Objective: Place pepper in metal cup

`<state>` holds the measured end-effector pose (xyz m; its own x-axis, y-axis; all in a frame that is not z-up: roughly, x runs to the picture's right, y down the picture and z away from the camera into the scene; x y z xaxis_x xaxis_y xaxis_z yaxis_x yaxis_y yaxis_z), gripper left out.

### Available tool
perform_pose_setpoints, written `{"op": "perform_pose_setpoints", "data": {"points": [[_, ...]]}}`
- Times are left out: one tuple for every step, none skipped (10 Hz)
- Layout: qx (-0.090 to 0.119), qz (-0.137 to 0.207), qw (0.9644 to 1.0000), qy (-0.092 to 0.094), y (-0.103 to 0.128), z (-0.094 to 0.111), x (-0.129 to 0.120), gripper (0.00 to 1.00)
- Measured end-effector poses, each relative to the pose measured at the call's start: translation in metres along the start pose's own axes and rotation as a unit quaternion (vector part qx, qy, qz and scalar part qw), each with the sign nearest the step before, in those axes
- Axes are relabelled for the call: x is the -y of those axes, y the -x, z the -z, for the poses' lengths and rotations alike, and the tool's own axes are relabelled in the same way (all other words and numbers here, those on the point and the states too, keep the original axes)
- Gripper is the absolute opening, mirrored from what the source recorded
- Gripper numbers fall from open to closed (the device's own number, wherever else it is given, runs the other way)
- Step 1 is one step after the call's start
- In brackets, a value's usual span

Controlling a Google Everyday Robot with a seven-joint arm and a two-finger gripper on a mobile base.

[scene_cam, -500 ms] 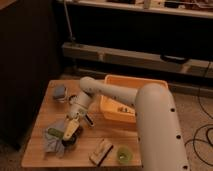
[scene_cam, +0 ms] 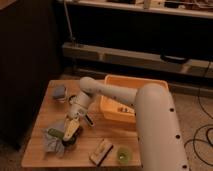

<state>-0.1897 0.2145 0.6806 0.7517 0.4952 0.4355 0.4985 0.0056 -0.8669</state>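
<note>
My gripper (scene_cam: 70, 129) hangs low over the front left of the wooden table (scene_cam: 45, 107), at the right edge of a grey cloth (scene_cam: 51, 141). A small dark round thing (scene_cam: 70, 142), which looks like the metal cup, sits right under the gripper and is partly hidden by it. A small elongated green piece (scene_cam: 56, 133), apparently the pepper, lies on the cloth just left of the gripper. I cannot tell whether the gripper touches or holds it.
A big yellow-orange tub (scene_cam: 131, 84) stands at the table's back right, behind my arm. A grey-blue object (scene_cam: 60, 93) sits at the back left. A brown block (scene_cam: 100, 150) and a round light-green cup (scene_cam: 123, 153) lie near the front edge.
</note>
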Motion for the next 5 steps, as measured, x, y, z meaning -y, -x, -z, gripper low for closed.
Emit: {"op": "perform_pose_setpoints", "data": {"points": [[0.000,0.001,1.0000,0.000,0.0000,0.0001,-0.0001,0.80],[0.000,0.003,1.0000,0.001,-0.0001,-0.0004,-0.0002,0.80],[0.000,0.004,1.0000,0.003,0.0001,-0.0007,-0.0004,0.80],[0.001,0.008,1.0000,0.003,0.0011,-0.0008,-0.0006,0.80],[0.001,0.009,0.9999,0.005,0.0016,-0.0013,-0.0011,0.80]]}}
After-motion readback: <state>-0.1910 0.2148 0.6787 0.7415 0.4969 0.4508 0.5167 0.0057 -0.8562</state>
